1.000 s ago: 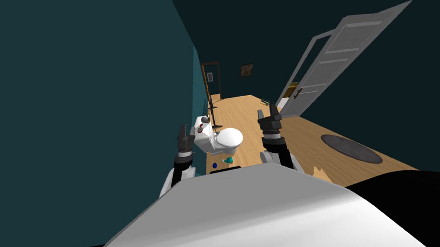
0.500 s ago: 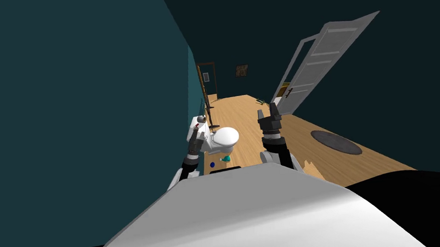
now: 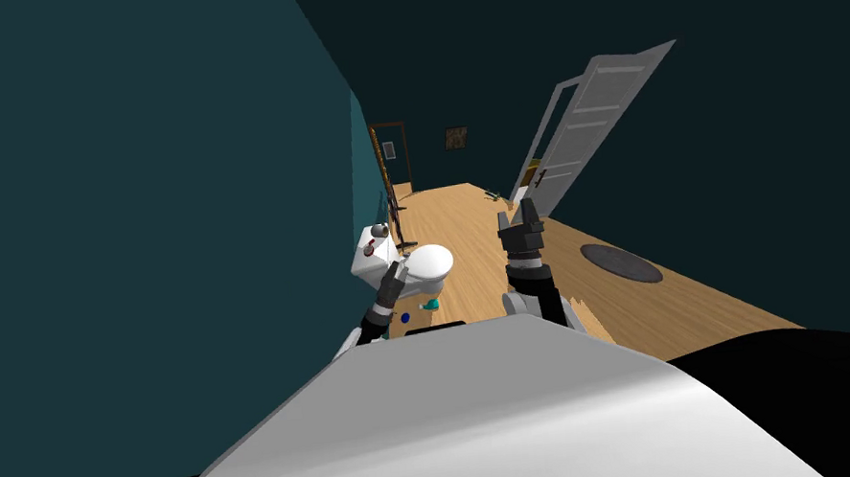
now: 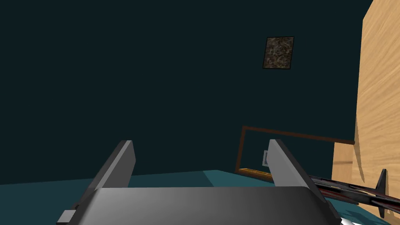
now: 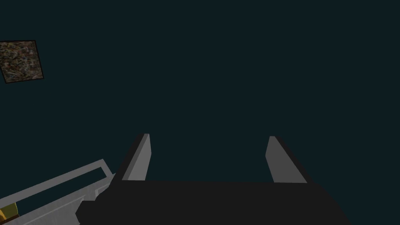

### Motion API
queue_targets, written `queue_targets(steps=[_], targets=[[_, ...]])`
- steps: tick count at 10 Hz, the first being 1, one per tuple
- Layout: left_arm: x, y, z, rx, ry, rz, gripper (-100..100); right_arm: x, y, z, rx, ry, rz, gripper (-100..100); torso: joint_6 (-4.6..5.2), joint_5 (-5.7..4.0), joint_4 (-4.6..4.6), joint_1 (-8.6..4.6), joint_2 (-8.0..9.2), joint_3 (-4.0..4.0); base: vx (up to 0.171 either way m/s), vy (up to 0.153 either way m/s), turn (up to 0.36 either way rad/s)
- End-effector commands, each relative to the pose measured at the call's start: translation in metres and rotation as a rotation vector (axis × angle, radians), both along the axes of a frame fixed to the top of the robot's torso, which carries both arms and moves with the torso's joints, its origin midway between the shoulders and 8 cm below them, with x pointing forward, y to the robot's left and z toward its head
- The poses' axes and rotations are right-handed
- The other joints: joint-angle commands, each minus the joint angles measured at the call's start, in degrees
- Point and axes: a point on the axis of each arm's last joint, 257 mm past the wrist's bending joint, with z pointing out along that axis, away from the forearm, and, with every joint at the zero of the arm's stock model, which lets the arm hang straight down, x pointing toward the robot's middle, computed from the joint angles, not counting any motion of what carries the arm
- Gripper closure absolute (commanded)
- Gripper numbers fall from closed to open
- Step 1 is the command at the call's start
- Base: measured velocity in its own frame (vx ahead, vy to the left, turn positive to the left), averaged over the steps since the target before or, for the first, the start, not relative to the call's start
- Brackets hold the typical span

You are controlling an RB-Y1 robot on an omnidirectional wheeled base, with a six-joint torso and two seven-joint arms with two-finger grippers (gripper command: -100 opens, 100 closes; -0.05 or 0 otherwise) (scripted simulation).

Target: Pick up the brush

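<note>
Head view. Visitor: Which way does the brush lie from the two grippers?

Technician: Taken as the small red piece, it lies on top of the white toilet's tank, beside a grey roll. It is too small to confirm as a brush, and its long axis cannot be read. The left gripper (image 3: 398, 269) shows against the bowl's left edge, raised off the floor. The right gripper (image 3: 517, 211) stands well apart, over open floor. The left arm is the nearer.

Visitor: State of the tools?

Technician: Left wrist view: two thin grey blades spread wide, nothing between them, aimed forward along the room, not down at the floor. A dark slender pole (image 4: 351, 190) runs past one finger. Right wrist view: blades likewise spread and empty. By my judgement the coming move turns on one relation: the red piece lies to the left of the left fingertips. The wrist must therefore move left before any descent.

Visitor: Shapes and surfaces?

Technician: Toilet: smooth and white, with a rounded bowl and a boxy tank (image 3: 367, 258); the tank carries a grey roll (image 3: 379, 230) and a small red piece (image 3: 369, 248). Floor: flat, pale planks. Red piece: a low, compact lump, so a pinch from above seems the likeliest grasp.
</note>
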Motion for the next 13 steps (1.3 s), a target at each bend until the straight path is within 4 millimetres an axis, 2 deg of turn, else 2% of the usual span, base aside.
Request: queue_targets(steps=[1,2,3,4,5,6,8,9,10,11,12,13], targets=[[-0.002,-0.009,-0.014,0.011,0.034,-0.034,-100,0.000,0.000,0.000,0.000,0.000,0.000,0,0.00,0.00,0.00,0.00,0.00,0.00,-0.044,-0.047,-0.065],[-0.009,-0.015,-0.036,0.037,0.077,-0.087,-100,0.000,0.000,0.000,0.000,0.000,0.000,0,-0.02,0.01,0.00,0.07,-0.04,-0.02,-0.045,-0.045,-0.164],[-0.010,-0.017,-0.041,0.039,0.089,-0.090,-100,0.000,0.000,0.000,0.000,0.000,0.000,0,0.01,0.02,-0.01,0.08,-0.05,-0.03,-0.045,-0.049,-0.080],[-0.020,-0.023,-0.061,0.064,0.128,-0.148,-100,0.000,0.000,0.000,0.000,0.000,0.000,0,-0.03,0.01,-0.01,0.08,-0.05,-0.03,-0.059,-0.063,-0.124],[-0.020,-0.021,-0.070,0.073,0.146,-0.145,-100,0.000,0.000,0.000,0.000,0.000,0.000,0,-0.01,0.01,0.00,0.05,-0.01,0.00,-0.043,-0.052,-0.092],[-0.032,-0.025,-0.090,0.097,0.189,-0.200,-100,0.000,0.000,0.000,0.000,0.000,0.000,0,-0.02,0.01,0.00,0.07,-0.04,-0.02,-0.035,-0.058,-0.171],[-0.032,-0.021,-0.100,0.111,0.207,-0.195,-100,0.000,0.000,0.000,0.000,0.000,0.000,0,-0.03,0.01,-0.01,0.10,-0.08,-0.04,-0.025,-0.036,-0.042],[-0.045,-0.020,-0.122,0.144,0.255,-0.247,-100,0.000,0.000,0.000,0.000,0.000,0.000,0,-0.04,0.03,-0.02,0.18,-0.13,-0.07,-0.023,-0.047,-0.143],[-0.045,-0.016,-0.130,0.155,0.269,-0.242,-100,0.000,0.000,0.000,0.000,0.000,0.000,0,-0.01,0.02,-0.02,0.13,-0.13,-0.07,-0.025,-0.045,-0.125],[-0.058,-0.011,-0.156,0.190,0.328,-0.284,-100,0.000,0.000,0.000,0.000,0.000,0.000,0,-0.02,0.02,-0.02,0.13,-0.13,-0.07,-0.033,-0.065,-0.177],[-0.059,-0.006,-0.160,0.203,0.334,-0.283,-100,0.000,0.000,0.000,0.000,0.000,0.000,0,-0.02,0.01,-0.02,0.07,-0.09,-0.05,-0.033,-0.050,-0.093],[-0.072,0.001,-0.178,0.235,0.380,-0.326,-100,0.000,0.000,0.000,0.000,0.000,0.000,0,-0.03,0.01,-0.01,0.10,-0.09,-0.04,-0.036,-0.059,-0.213]])
